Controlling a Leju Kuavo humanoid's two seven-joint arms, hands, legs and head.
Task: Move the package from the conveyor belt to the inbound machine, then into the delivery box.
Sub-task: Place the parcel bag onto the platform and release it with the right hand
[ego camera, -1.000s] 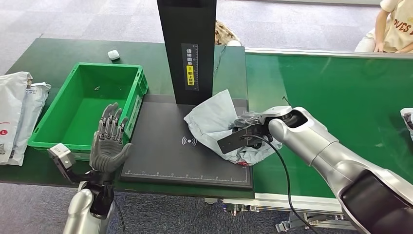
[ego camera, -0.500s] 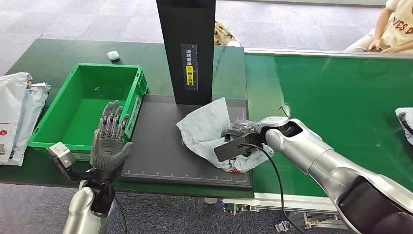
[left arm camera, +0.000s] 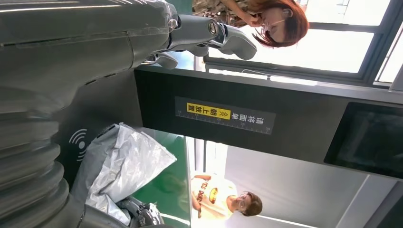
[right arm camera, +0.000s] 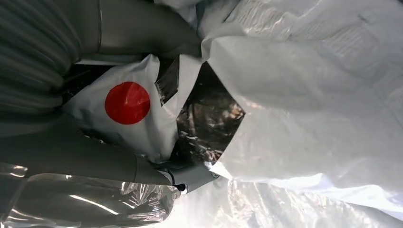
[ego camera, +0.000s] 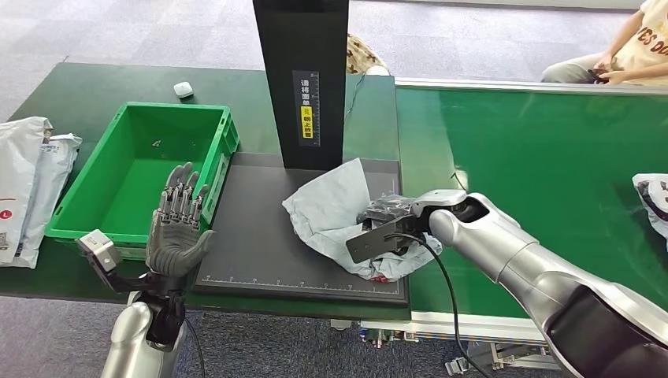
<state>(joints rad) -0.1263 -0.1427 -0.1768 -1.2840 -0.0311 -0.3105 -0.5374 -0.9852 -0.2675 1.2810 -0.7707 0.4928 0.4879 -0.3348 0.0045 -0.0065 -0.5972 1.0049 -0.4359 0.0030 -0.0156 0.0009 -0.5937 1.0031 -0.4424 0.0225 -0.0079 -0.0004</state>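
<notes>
A crumpled pale grey package (ego camera: 335,209) lies on the black inbound machine plate (ego camera: 260,244), just right of its scan mark. My right hand (ego camera: 390,216) is letting go of the package's right part; up close the right wrist view has the package (right arm camera: 304,95) with a red dot and dark tape pressed against my fingers (right arm camera: 85,159). In front of the green delivery box (ego camera: 146,169), my left hand (ego camera: 177,224) stands upright with fingers spread and nothing in it. The left wrist view takes in the package (left arm camera: 126,164) below the machine's black column (left arm camera: 228,114).
White mail bags (ego camera: 31,181) lie left of the box. The machine's black column (ego camera: 303,79) rises behind the plate. Another package (ego camera: 652,197) rides at the right edge of the green conveyor belt (ego camera: 543,157). A person (ego camera: 622,55) sits at the far right.
My right hand has drawn the package leftward from the belt's edge farther onto the black plate. The other package on the belt has drifted left. My left hand has stayed put.
</notes>
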